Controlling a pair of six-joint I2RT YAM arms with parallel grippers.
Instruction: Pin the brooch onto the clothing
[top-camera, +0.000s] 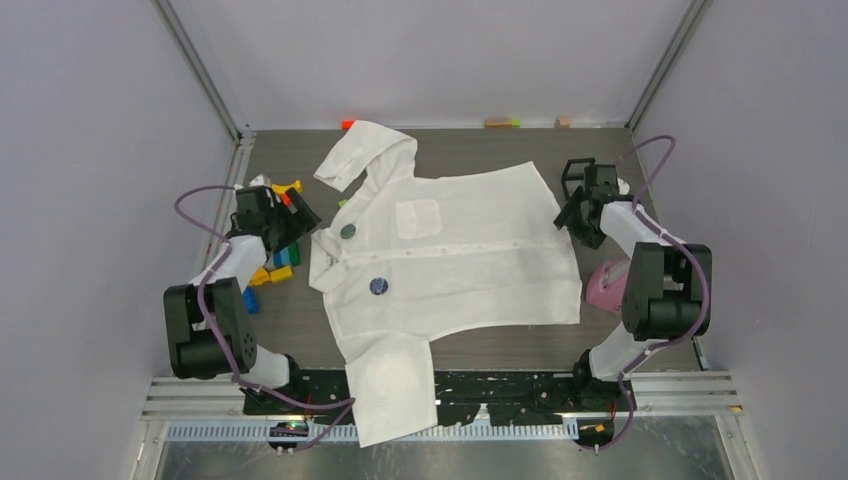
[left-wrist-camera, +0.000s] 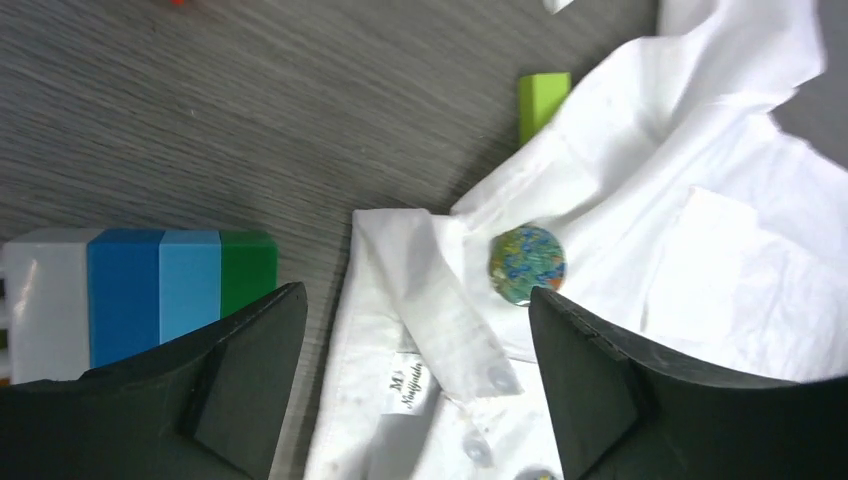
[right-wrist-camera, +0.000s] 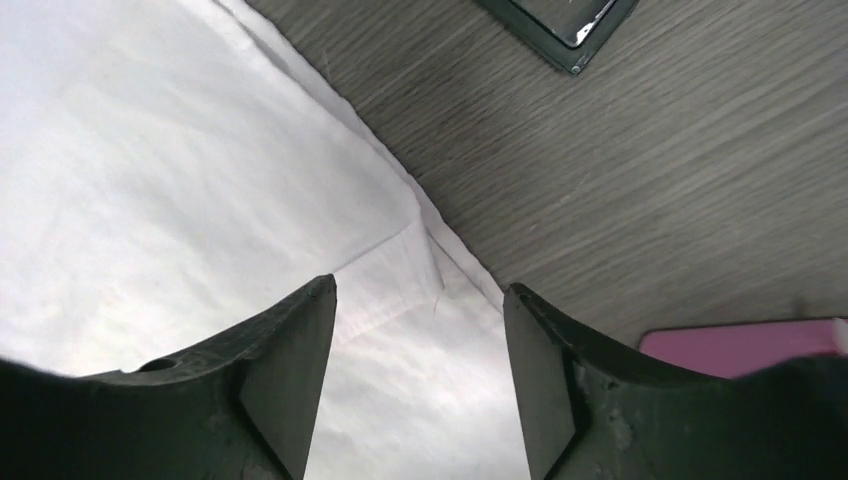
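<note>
Draping one sleeve over the near edge of the bench (top-camera: 480, 150), the clothing (top-camera: 470, 260) lies flat for pinning; left tool (left-wrist-camera: 415, 300) and right tool (right-wrist-camera: 420, 290) hover at its sides, jaws apart and empty (likely ready to steady cloth); a brooch (left-wrist-camera: 527, 264) rests by the collar (left-wrist-camera: 440, 300)

Odds and ends lying about the grey wood-grain table (top-camera: 480, 145)
Coloured toy blocks (top-camera: 272, 268) are sitting heaped near the left edge. A pink object (top-camera: 604, 286) is lying on the right side, a lime-green block (left-wrist-camera: 543, 100) is resting further in, and small blocks (top-camera: 502, 122) are sitting along the far wall.
</note>
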